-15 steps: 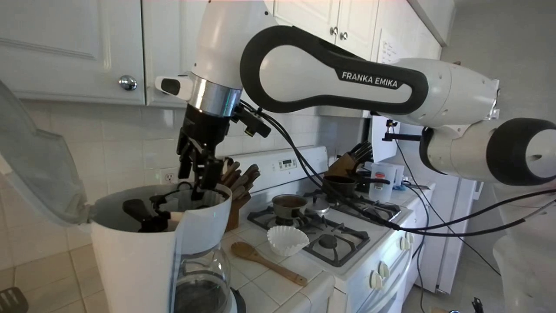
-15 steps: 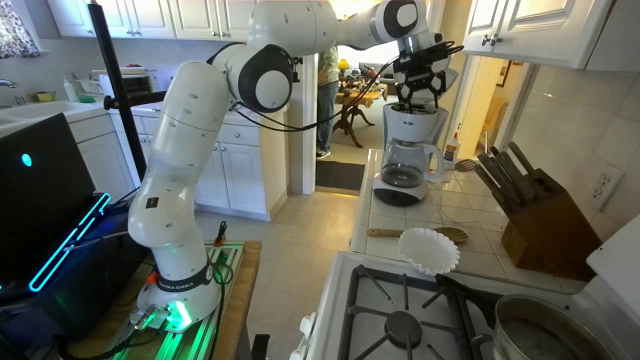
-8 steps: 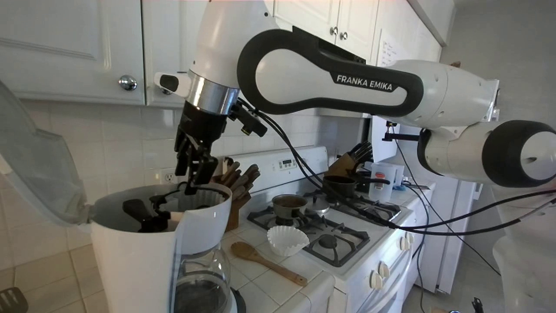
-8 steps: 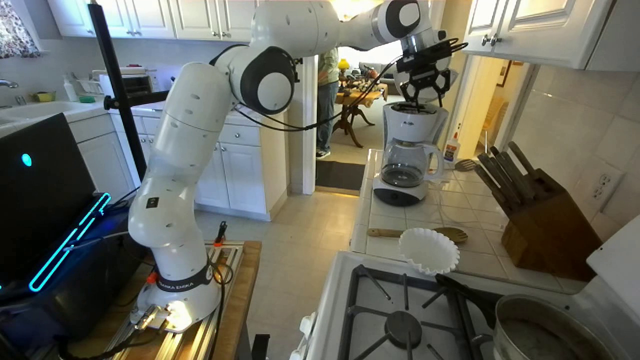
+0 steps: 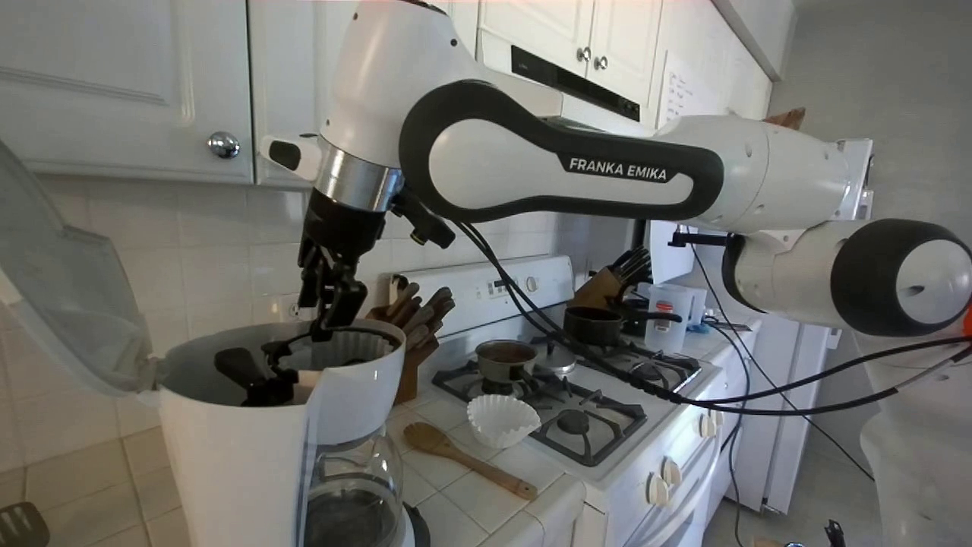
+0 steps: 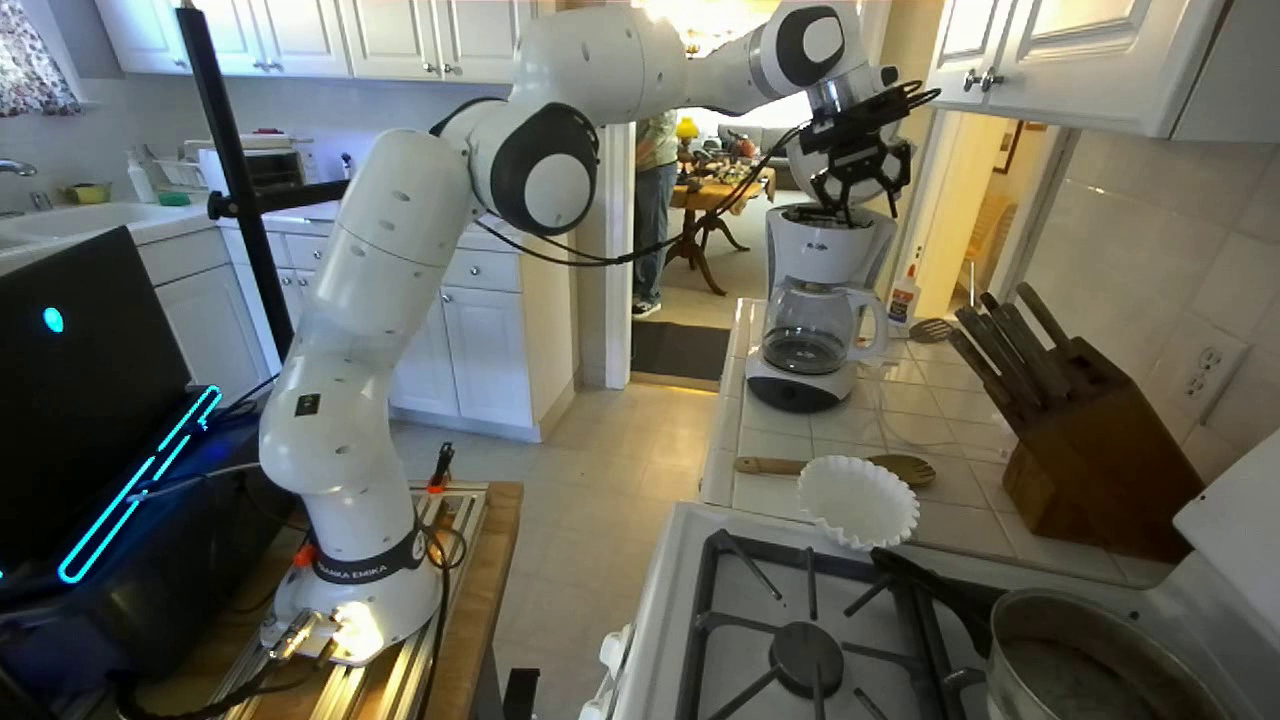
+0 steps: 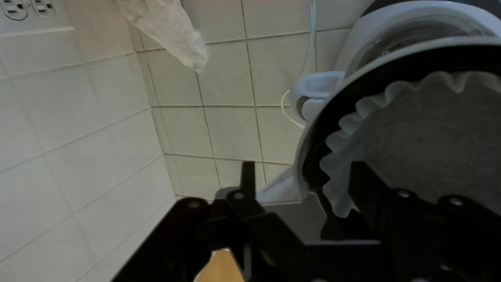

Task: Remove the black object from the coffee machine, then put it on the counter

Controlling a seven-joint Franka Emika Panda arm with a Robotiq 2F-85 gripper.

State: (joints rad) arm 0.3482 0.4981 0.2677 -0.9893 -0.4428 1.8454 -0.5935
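The white coffee machine [image 5: 235, 471] stands on the tiled counter [image 6: 890, 400] with its lid raised; it also shows in an exterior view [image 6: 815, 250]. Black parts [image 5: 266, 384] show inside its open top. In the wrist view a black basket wall [image 7: 313, 156] rings a white fluted paper filter [image 7: 422, 133]. My gripper [image 5: 320, 327] is over the machine's top, fingers pointing down; it also shows in an exterior view [image 6: 868, 212]. In the wrist view the gripper [image 7: 302, 166] is open and empty. One finger overlaps the filter, the other lies outside the rim.
The raised lid [image 5: 68, 289] is beside the gripper. A glass carafe [image 6: 803, 335] sits in the machine. A wooden spoon [image 5: 471, 463], a loose paper filter [image 5: 503, 420] and a knife block [image 6: 1095, 470] are on the counter. The stove [image 5: 607, 448] holds pots.
My open gripper has moved a short way over the machine's top, toward the lid and the tiled wall. The arm links have dropped slightly. The machine and its parts have not moved.
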